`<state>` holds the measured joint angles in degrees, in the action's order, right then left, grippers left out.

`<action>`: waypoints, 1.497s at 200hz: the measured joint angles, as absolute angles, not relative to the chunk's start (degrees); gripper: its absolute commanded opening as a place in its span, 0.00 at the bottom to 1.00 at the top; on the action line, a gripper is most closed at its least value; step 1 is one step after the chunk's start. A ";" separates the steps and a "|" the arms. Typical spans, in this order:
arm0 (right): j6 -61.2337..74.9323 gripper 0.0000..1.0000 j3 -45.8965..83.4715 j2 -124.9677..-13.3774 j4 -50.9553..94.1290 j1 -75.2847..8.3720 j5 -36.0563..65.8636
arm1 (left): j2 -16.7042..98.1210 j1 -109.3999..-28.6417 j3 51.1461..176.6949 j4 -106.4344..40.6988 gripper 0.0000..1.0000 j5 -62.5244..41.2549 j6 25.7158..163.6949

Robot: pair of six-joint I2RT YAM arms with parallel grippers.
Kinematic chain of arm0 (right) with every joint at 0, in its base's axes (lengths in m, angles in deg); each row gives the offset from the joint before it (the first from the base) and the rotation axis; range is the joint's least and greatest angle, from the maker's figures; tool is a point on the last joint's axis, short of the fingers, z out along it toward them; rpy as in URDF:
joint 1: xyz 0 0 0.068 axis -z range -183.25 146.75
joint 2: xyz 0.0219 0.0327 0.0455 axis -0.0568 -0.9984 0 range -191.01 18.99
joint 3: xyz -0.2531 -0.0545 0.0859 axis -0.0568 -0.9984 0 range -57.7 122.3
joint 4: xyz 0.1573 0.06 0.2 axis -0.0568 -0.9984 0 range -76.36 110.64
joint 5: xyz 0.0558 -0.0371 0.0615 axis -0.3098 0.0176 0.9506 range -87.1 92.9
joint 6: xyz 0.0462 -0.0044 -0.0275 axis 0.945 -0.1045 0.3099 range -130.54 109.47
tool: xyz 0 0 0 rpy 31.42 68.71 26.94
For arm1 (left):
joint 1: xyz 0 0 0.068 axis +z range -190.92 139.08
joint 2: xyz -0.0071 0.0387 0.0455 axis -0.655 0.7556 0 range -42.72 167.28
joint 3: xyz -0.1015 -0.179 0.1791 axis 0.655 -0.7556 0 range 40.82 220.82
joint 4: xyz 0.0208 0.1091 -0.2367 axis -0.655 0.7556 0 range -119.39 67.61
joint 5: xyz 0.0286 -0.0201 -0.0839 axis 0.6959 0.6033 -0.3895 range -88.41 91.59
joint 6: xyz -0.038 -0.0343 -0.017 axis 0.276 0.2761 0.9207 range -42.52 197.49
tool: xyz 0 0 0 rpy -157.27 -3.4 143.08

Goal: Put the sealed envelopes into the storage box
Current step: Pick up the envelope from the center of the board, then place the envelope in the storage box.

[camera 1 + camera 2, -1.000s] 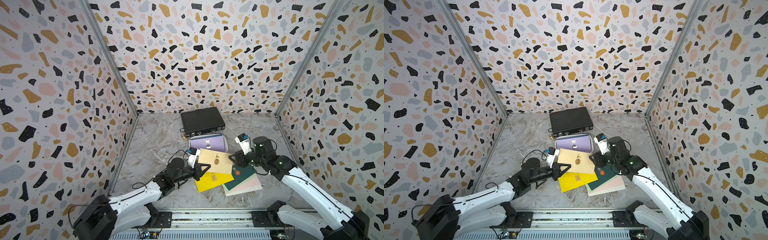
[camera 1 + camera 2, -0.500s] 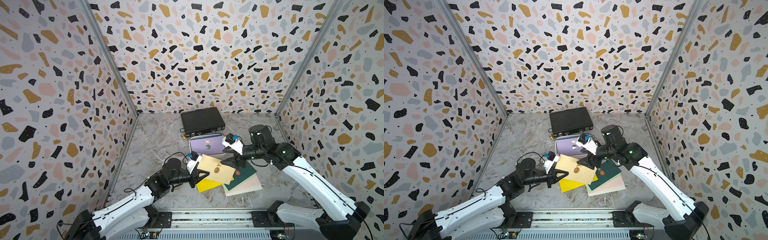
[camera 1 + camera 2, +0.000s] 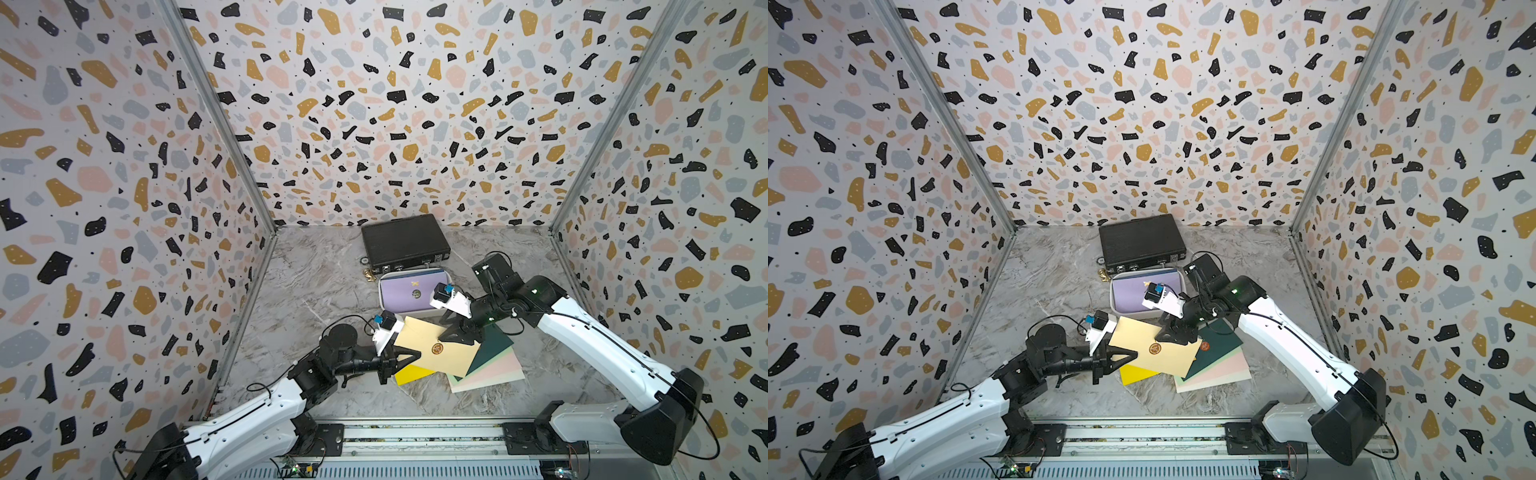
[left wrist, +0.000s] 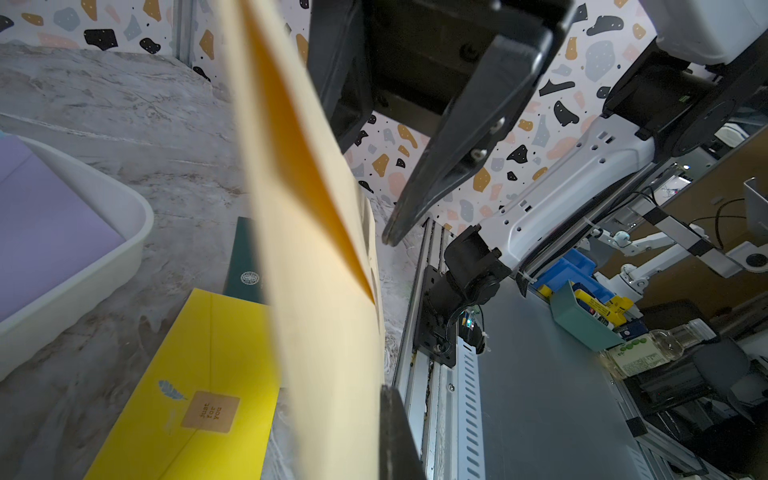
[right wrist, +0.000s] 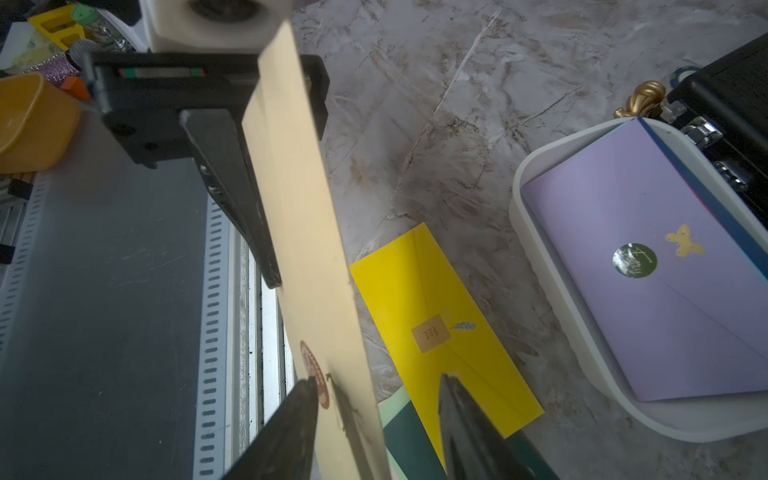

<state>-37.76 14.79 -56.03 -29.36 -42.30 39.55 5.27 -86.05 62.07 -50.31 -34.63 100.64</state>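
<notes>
My left gripper [image 3: 409, 357] is shut on the near-left edge of a cream envelope [image 3: 436, 345] with a round red seal, held tilted above the pile. My right gripper [image 3: 453, 332] is open, its jaws straddling the opposite edge; in the right wrist view one finger [image 5: 307, 390] lies against the seal side and the other finger [image 5: 451, 390] stands apart. Yellow [image 3: 409, 374], dark green [image 3: 490, 349], pink [image 3: 494, 370] and pale green envelopes lie fanned on the table. The white storage box [image 3: 380, 291] holds a lilac envelope [image 3: 405, 293] on top of others.
A black briefcase [image 3: 403, 241] lies shut just behind the box, with a small gold knot [image 3: 369, 272] at its left corner. Patterned walls close in three sides. The metal rail [image 3: 415, 436] runs along the front edge.
My right gripper has swung from beside the box over to the cream envelope's far edge, and its jaws have narrowed. My left gripper has kept its hold and drawn the envelope a little toward the front.
</notes>
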 measured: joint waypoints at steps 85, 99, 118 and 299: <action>-40.07 0.00 18.54 -58.55 -33.49 -42.59 39.88 | 1.53 -86.09 61.53 -47.45 0.73 -30.15 100.88; -40.75 0.00 19.70 -58.70 -34.06 -42.65 38.76 | -0.57 -86.11 62.57 -41.48 0.84 -24.84 101.78; -41.95 0.00 21.58 -58.85 -35.15 -42.63 36.33 | -2.36 -86.26 67.51 -27.36 0.85 -15.62 103.99; -62.04 0.00 59.83 -95.99 -47.04 -42.00 14.28 | -8.35 -86.31 86.29 17.29 0.63 13.28 102.70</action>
<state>-62.04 59.83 -95.99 -47.04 -42.00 14.28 -8.35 -86.31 86.29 17.29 13.28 102.70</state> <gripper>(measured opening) 0.045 0.633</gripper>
